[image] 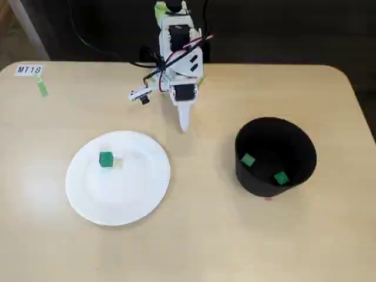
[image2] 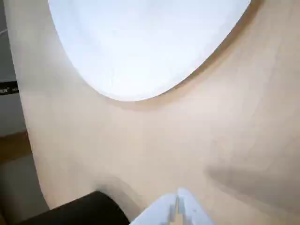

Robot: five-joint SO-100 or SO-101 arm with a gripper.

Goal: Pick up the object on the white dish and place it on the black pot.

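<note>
Fixed view is showing the white dish (image: 117,178) nearest to me, so I am using it as my marker. One green cube (image: 106,159) is sitting on the dish, a little left of its middle. Nothing is touching it.

To the right of the dish, well apart, the black pot (image: 275,156) is standing upright. Two more green cubes (image: 248,160) (image: 281,177) are lying inside it. So I am counting three cubes in all, one dish, one pot and one arm.

Behind the dish, farther from me, the gripper (image: 184,120) is pointing down over the bare table (image: 194,235), just past the dish's far rim. In the wrist view its two white fingertips (image2: 178,206) are nearly pressed together and are holding nothing.

I think the picking step is only just starting. Next, the arm is going to need to spread its fingers, reach out over the dish to the lone cube, come down around it and squeeze. The cube is tiny, so the aim needs care.
</note>
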